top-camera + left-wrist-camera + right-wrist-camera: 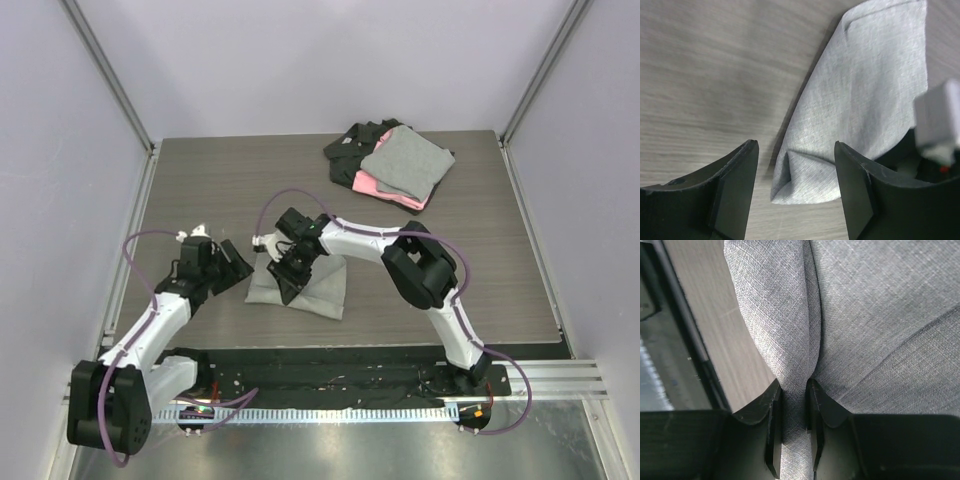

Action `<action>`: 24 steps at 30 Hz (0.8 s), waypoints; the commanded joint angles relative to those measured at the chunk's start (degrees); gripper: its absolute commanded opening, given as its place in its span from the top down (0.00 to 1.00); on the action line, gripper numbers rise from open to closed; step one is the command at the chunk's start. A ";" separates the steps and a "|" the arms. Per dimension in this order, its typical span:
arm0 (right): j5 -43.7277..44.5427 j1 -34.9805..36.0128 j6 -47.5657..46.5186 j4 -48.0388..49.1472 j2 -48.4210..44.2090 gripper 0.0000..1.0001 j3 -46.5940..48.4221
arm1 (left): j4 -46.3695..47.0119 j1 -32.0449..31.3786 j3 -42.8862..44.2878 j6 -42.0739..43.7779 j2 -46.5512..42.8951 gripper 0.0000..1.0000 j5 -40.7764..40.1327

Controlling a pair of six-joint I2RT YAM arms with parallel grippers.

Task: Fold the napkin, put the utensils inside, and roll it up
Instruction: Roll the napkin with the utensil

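The plain light-grey soft cloth napkin [322,295] lies bunched near the middle of the wood-grain bench [200,190], toward its near edge. The right gripper [793,386] pinches a raised fold of it between nearly closed fingers. The left gripper [795,145] hovers at the napkin's left corner, fingers spread wide, gripping nothing.

The grey-brown wood-grain tabletop [210,190] carries a plain light-grey soft cloth napkin [322,292] near its front middle and a pile of grey, pink and black folded cloths [400,165] at its back edge, right of centre.
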 commanded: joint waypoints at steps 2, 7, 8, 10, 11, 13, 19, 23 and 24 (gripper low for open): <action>-12.15 -2.87 3.55 -4.73 3.90 0.76 2.35 | 0.99 0.25 -3.00 -2.90 -0.06 0.34 4.93; -16.29 -4.46 3.46 -4.64 7.06 0.76 2.79 | 1.86 0.16 -3.54 -3.52 1.96 0.36 3.88; -16.46 -4.72 3.46 -4.64 7.50 0.76 2.79 | 2.22 0.25 -3.45 -3.61 2.92 0.36 3.80; -17.08 -5.25 3.20 -4.64 8.56 0.76 3.23 | 3.01 0.25 -3.36 -3.87 4.16 0.37 4.32; -17.17 -5.51 3.19 -4.64 8.91 0.76 3.31 | 3.97 0.16 -3.45 -4.31 5.21 0.38 4.50; -17.61 -5.95 3.11 -4.64 9.96 0.76 4.02 | 4.68 0.25 -3.53 -4.84 6.44 0.41 4.85; -17.87 -7.01 3.19 -4.64 11.72 0.76 5.77 | 7.31 0.25 -4.41 -6.77 8.91 0.57 6.25; -17.44 -7.36 3.46 -4.55 12.08 0.76 6.39 | 8.28 0.25 -4.94 -7.48 10.49 0.74 6.87; -17.17 -7.36 3.54 -4.64 11.99 0.75 6.39 | 8.28 0.25 -4.94 -7.48 10.84 0.81 6.87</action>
